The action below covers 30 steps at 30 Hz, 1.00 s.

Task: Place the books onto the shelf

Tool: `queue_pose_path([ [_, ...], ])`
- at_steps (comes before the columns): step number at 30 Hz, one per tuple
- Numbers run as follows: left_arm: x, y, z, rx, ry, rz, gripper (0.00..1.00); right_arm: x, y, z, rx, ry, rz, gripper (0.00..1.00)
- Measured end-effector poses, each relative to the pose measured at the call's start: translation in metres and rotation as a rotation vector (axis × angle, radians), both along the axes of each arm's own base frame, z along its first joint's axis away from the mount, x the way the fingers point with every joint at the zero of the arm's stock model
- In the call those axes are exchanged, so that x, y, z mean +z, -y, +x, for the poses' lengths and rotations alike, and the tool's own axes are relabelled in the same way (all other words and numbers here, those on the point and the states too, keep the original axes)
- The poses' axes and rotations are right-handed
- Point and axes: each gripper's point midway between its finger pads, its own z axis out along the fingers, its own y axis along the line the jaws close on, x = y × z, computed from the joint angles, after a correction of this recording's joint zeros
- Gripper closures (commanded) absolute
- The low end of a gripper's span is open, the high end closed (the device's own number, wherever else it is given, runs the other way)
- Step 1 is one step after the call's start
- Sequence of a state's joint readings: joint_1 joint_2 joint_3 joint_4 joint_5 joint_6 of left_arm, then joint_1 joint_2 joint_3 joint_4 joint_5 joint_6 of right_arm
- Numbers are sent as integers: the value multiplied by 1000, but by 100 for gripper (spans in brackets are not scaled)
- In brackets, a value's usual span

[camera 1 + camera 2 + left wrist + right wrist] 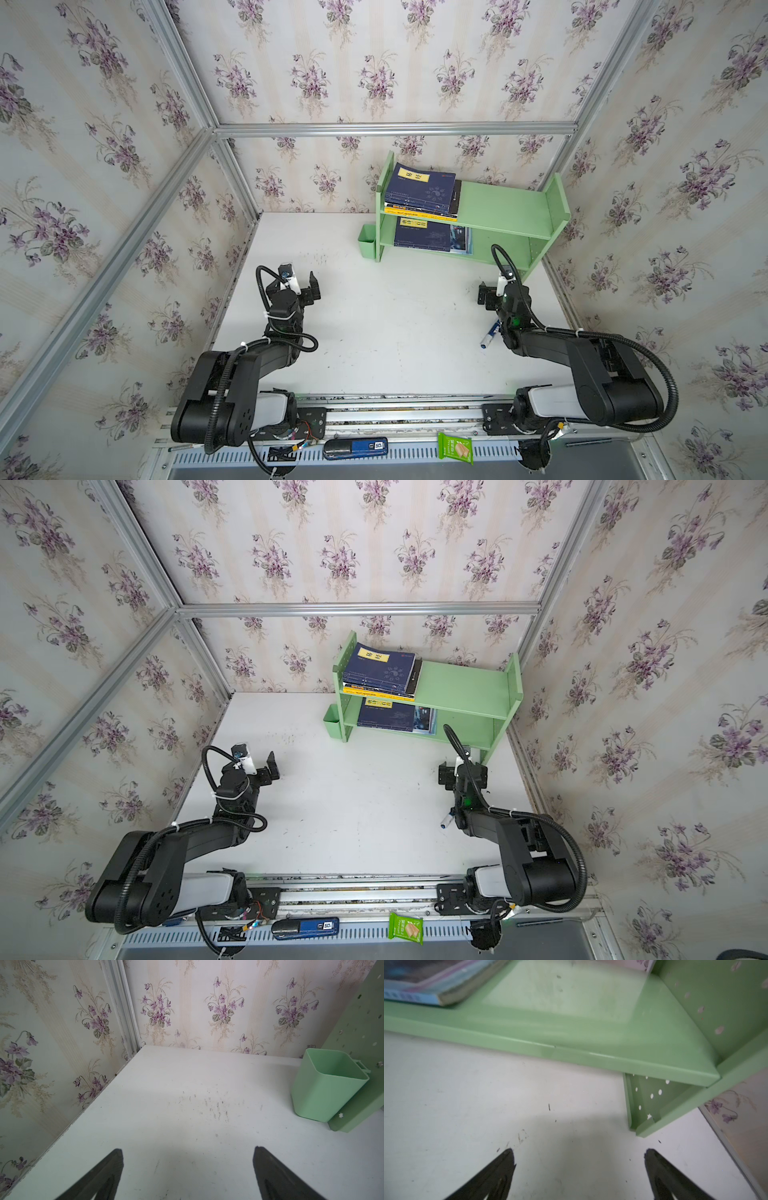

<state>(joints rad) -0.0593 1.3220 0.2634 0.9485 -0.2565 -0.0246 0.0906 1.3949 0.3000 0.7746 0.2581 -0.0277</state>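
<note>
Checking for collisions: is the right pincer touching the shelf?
Apart. The right wrist view shows bare table between the open right pincer and the front edge of the shelf.

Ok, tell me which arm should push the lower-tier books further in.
Right, probably: the right tool faces the shelf's open front near those books; the left tool faces its side panel and cup.

both top views: high, looking down – whole table [395, 332] | wrist views: low, close – both catch shelf [357, 1022]
</note>
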Motion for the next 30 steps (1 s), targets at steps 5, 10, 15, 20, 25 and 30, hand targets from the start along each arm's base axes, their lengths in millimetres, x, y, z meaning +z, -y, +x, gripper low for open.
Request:
queue_pose_path([
  [5,0,0,0,0,0,0,1,-18,-3,4,24,25,-8,0],
  [10,0,0,0,0,0,0,1,0,-3,17,16,84,-8,0],
  [15,0,0,0,0,0,0,1,12,1,31,1,92,1,0],
  [20,0,0,0,0,0,0,1,3,3,29,-7,57,4,0],
  [25,0,0,0,0,0,0,1,2,3,28,-9,56,6,0],
  [30,0,0,0,0,0,0,1,2,3,28,-9,56,6,0],
])
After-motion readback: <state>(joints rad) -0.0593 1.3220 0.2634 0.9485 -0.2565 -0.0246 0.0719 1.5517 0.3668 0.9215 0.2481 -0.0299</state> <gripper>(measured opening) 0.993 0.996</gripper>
